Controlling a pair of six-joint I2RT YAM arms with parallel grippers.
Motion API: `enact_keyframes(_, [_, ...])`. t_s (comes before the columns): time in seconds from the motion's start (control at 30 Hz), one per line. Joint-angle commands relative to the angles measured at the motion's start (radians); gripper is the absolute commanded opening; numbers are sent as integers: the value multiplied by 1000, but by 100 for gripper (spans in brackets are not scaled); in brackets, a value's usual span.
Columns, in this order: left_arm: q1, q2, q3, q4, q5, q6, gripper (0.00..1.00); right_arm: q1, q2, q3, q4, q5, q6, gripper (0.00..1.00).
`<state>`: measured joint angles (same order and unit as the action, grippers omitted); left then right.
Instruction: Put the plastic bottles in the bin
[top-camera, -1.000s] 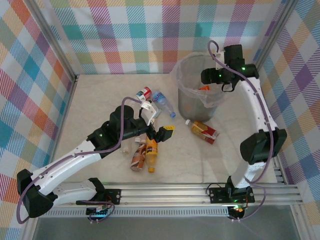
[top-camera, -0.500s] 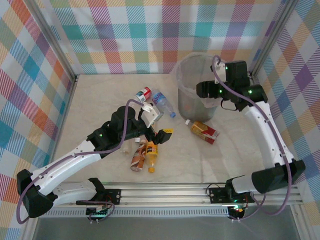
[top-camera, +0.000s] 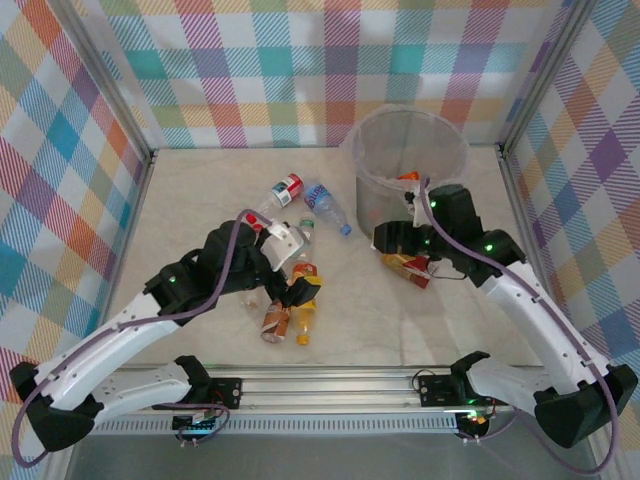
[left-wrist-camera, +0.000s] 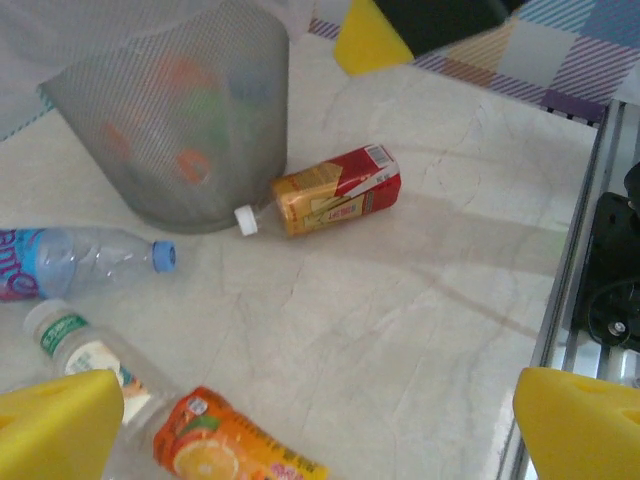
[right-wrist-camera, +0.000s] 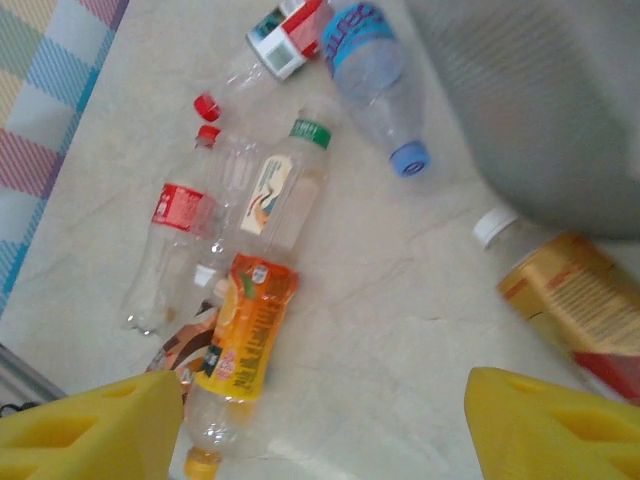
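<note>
My left gripper (left-wrist-camera: 320, 428) hangs over the pale, marbled tabletop (left-wrist-camera: 420, 300). Its yellow wedge-shaped pads (left-wrist-camera: 55, 425) are spread wide and hold nothing. Just below lie an orange-labelled bottle (left-wrist-camera: 225, 450) and a clear bottle with a green band at its neck (left-wrist-camera: 75, 345).

Farther off, a blue-capped water bottle (left-wrist-camera: 85, 260) and a squarish red-and-gold bottle with a white cap (left-wrist-camera: 330, 195) lie on their sides beside the bin (left-wrist-camera: 190, 130). The bin is a round grey mesh basket lined with filmy clear plastic, and blurred coloured shapes show through its wall.

My right gripper (right-wrist-camera: 325, 425) is also parted and empty, near the bin's base in the overhead view. Beneath it the plastic bottles lie scattered, among them a slim clear red-labelled bottle (right-wrist-camera: 175, 235) and a red-and-white-labelled bottle (right-wrist-camera: 290, 35).
</note>
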<state>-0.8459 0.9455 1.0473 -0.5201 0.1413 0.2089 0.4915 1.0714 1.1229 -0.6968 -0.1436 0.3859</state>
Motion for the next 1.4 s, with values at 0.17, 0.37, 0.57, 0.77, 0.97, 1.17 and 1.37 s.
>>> enact_keyframes(0.17, [3, -120, -60, -251, -108, -118, 100, 172, 30, -124, 185, 11, 215, 75])
enact_keyframes(0.37, [2, -136, -120, -292, -227, -329, 100, 247, 96, -135, 234, 28, 258, 74])
enact_keyframes(0.57, [4, -68, -155, -364, -280, -541, 100, 249, 117, -112, 220, -29, 195, 76])
enact_keyframes(0.77, [4, 43, -183, -396, -241, -666, 100, 249, 109, -106, 182, -157, 59, 82])
enact_keyframes(0.97, [5, 115, -228, -360, -209, -723, 96, 248, 69, -109, 143, -263, -26, 100])
enact_keyframes(1.17, [18, 199, -258, -322, -176, -742, 87, 248, 40, -110, 104, -358, -73, 100])
enact_keyframes(1.37, [45, 260, -291, -281, -139, -745, 81, 248, 21, -122, 112, -358, -71, 100])
